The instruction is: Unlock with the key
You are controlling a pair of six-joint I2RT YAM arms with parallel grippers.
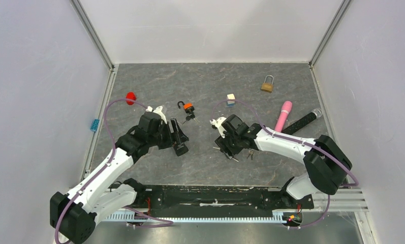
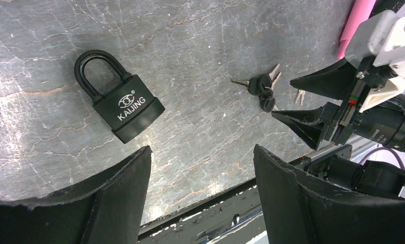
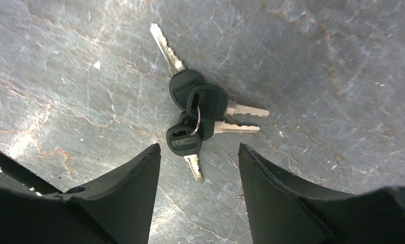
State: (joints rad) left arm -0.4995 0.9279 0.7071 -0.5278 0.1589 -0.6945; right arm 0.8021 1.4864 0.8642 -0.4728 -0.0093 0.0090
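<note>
Padlock (image 2: 128, 110) — black, "KAIJING" label

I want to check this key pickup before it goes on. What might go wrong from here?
The key bunch is several keys fanned on one ring, so the open right claw may pinch the wrong key or two together. The keys lie flat on the table, so the claw could scrape or slip off. The black padlock lies loose, ungripped by the open left claw, and may slide.

Bright diffuse light, soft faint shadows, pale glare on the table (image 2: 22, 96), wrist views sharp, little blur.
</note>
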